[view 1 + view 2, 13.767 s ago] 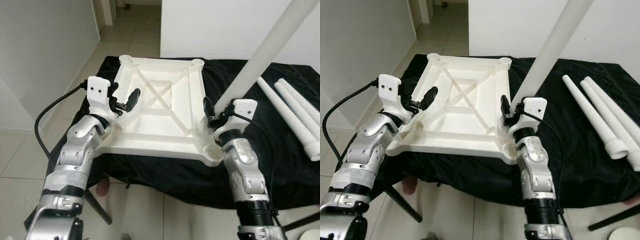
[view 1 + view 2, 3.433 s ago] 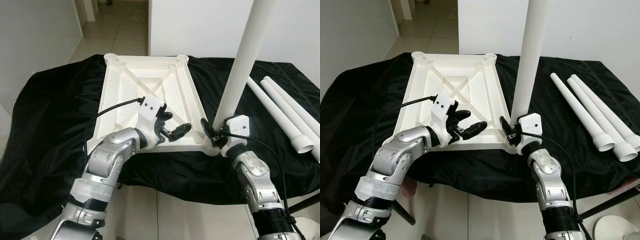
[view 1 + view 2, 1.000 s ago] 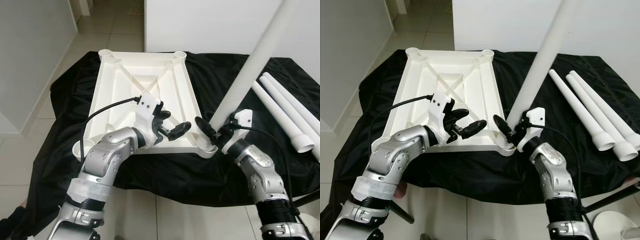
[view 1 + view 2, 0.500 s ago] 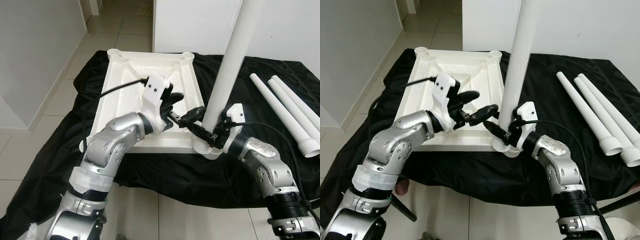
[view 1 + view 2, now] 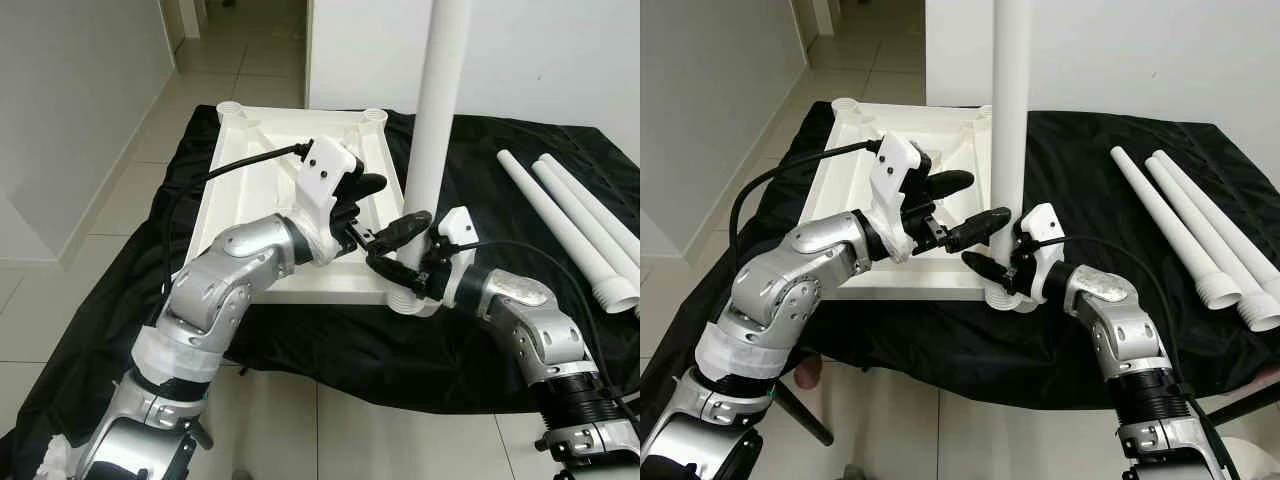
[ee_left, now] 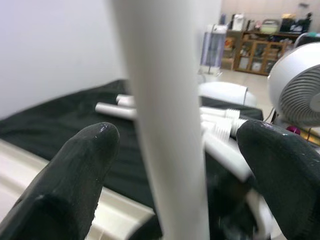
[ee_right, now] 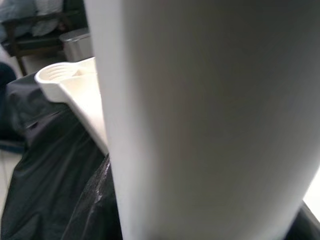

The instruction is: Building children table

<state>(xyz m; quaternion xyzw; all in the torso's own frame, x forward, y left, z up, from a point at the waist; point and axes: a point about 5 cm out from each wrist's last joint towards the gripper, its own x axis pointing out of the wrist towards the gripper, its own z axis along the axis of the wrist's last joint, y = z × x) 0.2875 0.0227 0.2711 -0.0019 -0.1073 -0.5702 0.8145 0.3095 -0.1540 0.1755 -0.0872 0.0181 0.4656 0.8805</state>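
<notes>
White tabletop [image 5: 265, 200] lies upside down on the bench [image 5: 500, 330], which is draped in black cloth; ribbed underside faces up, round sockets at the corners. One white leg [image 5: 437, 100] is upright over the near right corner socket [image 5: 410, 298], top running out of frame.

Right tool [image 5: 992, 268] sits low at the base of the leg, just above the socket, one black finger showing on the near side of the leg; the right wrist view has the leg pressed up close against the camera. Cannot tell whether its fingers actually clamp the leg or how wide they are.

Left tool [image 5: 385, 215] reaches over the tabletop to the same leg, slightly higher than the right one. Fingers spread apart, one finger [image 6: 75, 175] on each side of the leg in the left wrist view, gaps visible, not squeezing it, holding nothing.

Three spare legs [image 5: 570, 235] lie side by side on the cloth to the right, well apart from the tabletop, threaded ends toward the near edge. White fan [image 6: 300, 90] in the left wrist view background. Tiled floor [image 5: 110, 180] to the left.
</notes>
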